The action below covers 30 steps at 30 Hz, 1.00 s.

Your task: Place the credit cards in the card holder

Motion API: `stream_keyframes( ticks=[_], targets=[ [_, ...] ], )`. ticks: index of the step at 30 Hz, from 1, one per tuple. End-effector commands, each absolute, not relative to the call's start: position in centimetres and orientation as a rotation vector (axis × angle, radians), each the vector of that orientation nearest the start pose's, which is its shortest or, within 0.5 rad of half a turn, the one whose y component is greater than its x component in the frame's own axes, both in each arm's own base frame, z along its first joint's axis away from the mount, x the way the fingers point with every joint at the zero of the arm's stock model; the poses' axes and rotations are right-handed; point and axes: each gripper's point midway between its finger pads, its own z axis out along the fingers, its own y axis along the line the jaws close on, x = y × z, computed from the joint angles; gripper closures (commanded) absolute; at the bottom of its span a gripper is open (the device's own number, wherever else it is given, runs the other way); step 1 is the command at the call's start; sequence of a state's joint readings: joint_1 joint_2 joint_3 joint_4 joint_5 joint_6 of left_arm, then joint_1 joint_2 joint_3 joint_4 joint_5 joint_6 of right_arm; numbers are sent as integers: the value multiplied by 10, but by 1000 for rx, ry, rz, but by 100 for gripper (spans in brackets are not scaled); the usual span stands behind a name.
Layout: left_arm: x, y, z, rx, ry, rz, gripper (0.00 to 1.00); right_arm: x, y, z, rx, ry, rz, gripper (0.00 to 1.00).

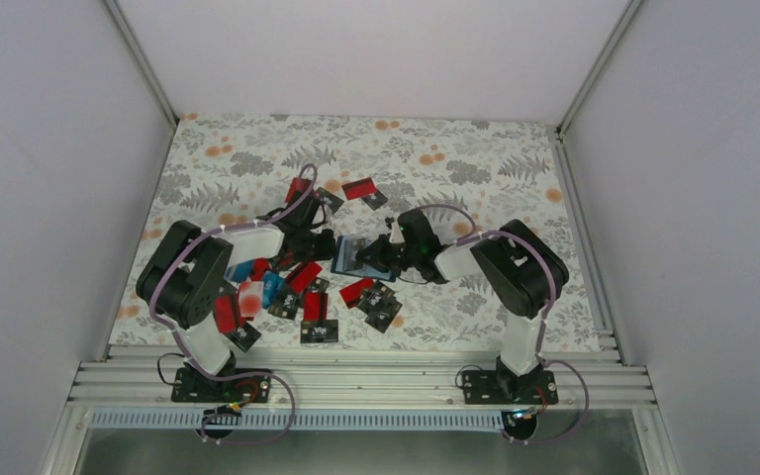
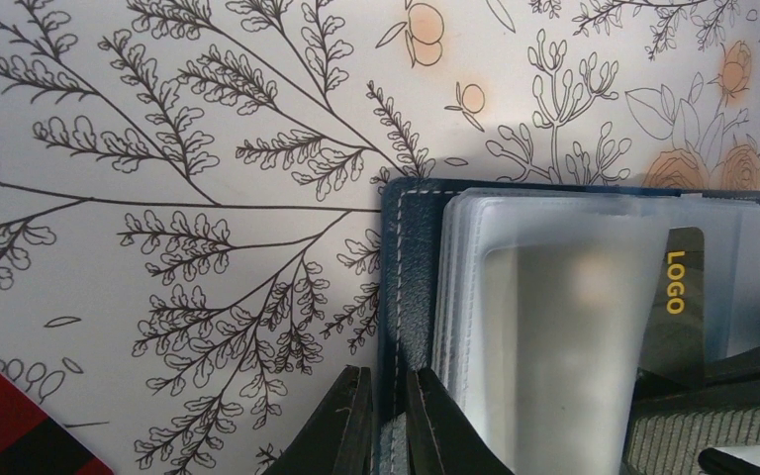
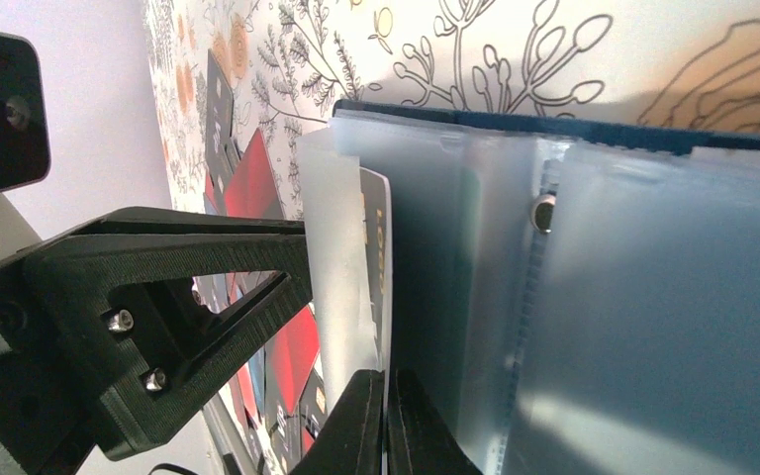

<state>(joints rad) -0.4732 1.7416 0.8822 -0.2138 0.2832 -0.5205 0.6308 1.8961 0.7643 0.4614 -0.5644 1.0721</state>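
From above, the left gripper (image 1: 319,244) and right gripper (image 1: 368,257) face each other across the card holder (image 1: 349,249), with loose credit cards (image 1: 356,291) strewn on their near side. The left wrist view alone shows its fingers (image 2: 351,427) pinched on the holder's navy cover edge, with clear sleeves (image 2: 554,327) fanned to their right around a black card (image 2: 678,287) marked LOGO. The right wrist view adds its fingers (image 3: 356,427) clamped on that card's edge.
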Motion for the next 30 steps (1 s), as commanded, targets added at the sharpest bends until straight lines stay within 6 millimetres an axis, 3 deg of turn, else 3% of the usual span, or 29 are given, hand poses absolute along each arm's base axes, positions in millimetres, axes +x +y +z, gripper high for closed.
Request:
stream_keyframes(
  ticks=[1,18,30],
  targets=[
    [290,-202,-7,-18,2894,-612,87,289,317,10,341,2650,1308,96],
    [280,-194,-20,-91,2929,-575,88,273,319,25,375,2659,1280,96],
    [272,-195,-20,-102,2938,-596,88,288,312,14,484,2581,1218,96]
  ],
)
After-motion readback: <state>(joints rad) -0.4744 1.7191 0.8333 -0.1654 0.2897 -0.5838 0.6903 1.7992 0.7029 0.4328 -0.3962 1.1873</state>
